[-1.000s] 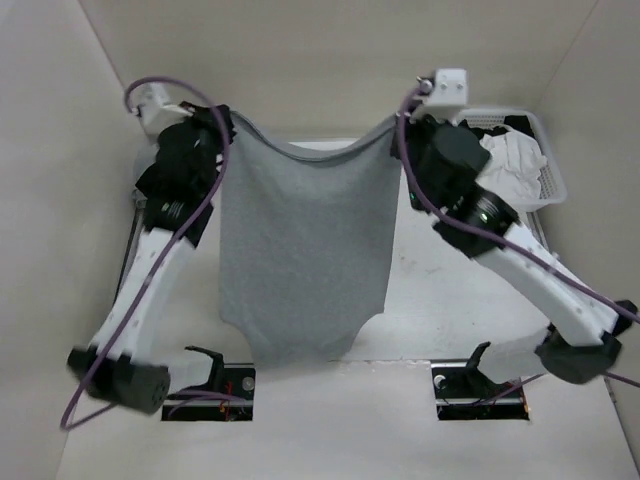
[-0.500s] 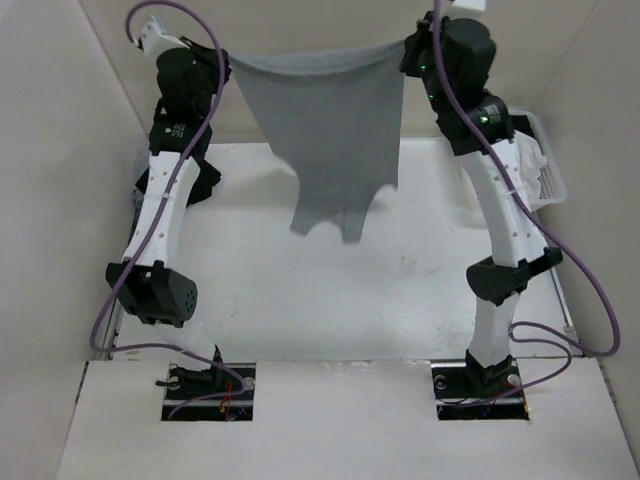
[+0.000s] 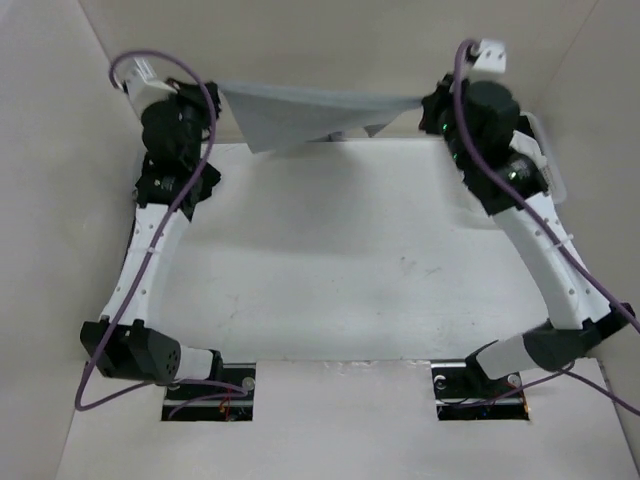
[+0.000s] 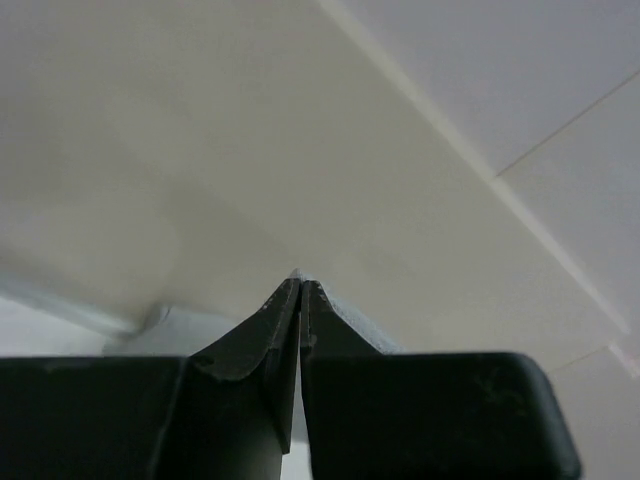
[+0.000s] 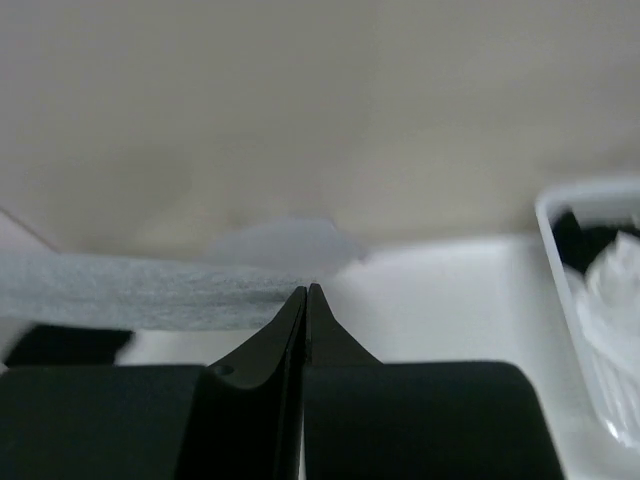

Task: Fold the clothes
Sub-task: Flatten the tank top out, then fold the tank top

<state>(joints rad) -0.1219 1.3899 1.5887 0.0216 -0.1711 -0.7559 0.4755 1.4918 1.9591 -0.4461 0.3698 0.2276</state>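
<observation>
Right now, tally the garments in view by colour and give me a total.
Grey: 1, the tank top, stretched between the left gripper and the right gripper, both shut on it.
White: 1, a white garment in the basket.
Black: 1, a black garment in that basket.
Total: 3; a dark shape by the left arm is too unclear to count.

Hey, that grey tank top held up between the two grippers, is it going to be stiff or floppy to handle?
Probably floppy: the grey tank top spans thin between the left gripper and right gripper, its loose part drooping. Likely light, since fingertip pinches at two corners carry it. It might slip if tugged, as each pinch seems to hold little fabric.
</observation>
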